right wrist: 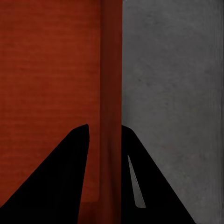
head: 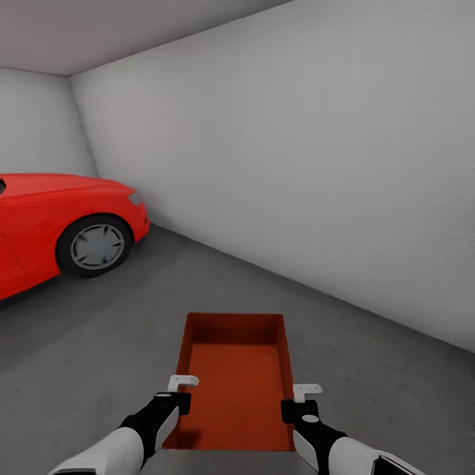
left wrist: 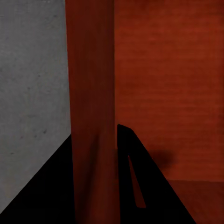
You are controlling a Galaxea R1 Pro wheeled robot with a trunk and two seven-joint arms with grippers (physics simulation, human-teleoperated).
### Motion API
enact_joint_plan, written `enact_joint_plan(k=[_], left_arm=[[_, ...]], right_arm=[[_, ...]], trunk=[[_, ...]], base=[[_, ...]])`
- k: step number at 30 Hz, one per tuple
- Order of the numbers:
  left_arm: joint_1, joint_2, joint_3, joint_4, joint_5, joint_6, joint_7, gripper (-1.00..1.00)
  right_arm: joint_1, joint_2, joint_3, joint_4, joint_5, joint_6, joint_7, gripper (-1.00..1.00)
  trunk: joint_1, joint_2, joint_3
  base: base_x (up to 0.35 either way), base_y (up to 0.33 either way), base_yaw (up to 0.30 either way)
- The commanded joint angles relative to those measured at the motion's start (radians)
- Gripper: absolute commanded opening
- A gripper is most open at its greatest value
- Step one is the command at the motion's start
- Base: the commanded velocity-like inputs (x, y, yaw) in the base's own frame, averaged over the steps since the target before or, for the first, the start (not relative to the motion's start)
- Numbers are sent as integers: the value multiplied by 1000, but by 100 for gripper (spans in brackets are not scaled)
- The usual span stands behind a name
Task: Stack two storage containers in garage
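Garage. The robot is facing a white wall (head: 316, 165) that runs back to a corner; a red car (head: 59, 224) is standing at the left, front wheel showing, well apart from the bin.

One orange-red bin (head: 237, 382) is sitting low ahead of the robot over the grey concrete floor (head: 99, 343), open top up, long axis pointing away from the robot, nothing inside it. Whether its base is touching the floor or hanging just above it cannot be told.

The left gripper (head: 183, 396) is gripping the bin's left long wall near the near end. In the left wrist view one dark finger is lying outside the wall on the floor side and the other finger (left wrist: 140, 177) inside over the bin's bottom, the wall (left wrist: 91, 102) running up between them; the jaws are narrowed onto it.

The right gripper (head: 298, 404) is doing the same on the right long wall, roughly opposite the left one. In the right wrist view the wall (right wrist: 111, 84) is passing between the two fingers (right wrist: 65, 172), one over the bin's bottom, one over the floor (right wrist: 172, 93), closed down to the wall's thickness.

Both forearms are reaching forward and down from the near edge of the head view.
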Motion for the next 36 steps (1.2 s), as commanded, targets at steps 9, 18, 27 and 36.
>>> enact_joint_plan(k=[9, 18, 27, 36], left_arm=[[1, -2, -31, 6, 14, 5, -9, -100], [1, -2, -31, 6, 14, 5, -9, -100], [1, -2, -31, 6, 14, 5, -10, -100], [1, -2, -31, 6, 14, 5, -10, -100]], right_arm=[[-1, 1, 3, 1, -10, -5, -27, -100], [-1, 1, 3, 1, -10, -6, -27, -100], [-1, 1, 3, 1, -10, -5, -27, -100], [-1, 1, 3, 1, -10, -5, -27, -100]], trunk=[[1, -1, -2], [1, -1, -2], [1, -1, -2], [1, -1, -2]], base=[[322, 0, -262], [322, 0, -262], [322, 0, -262], [322, 0, -262]])
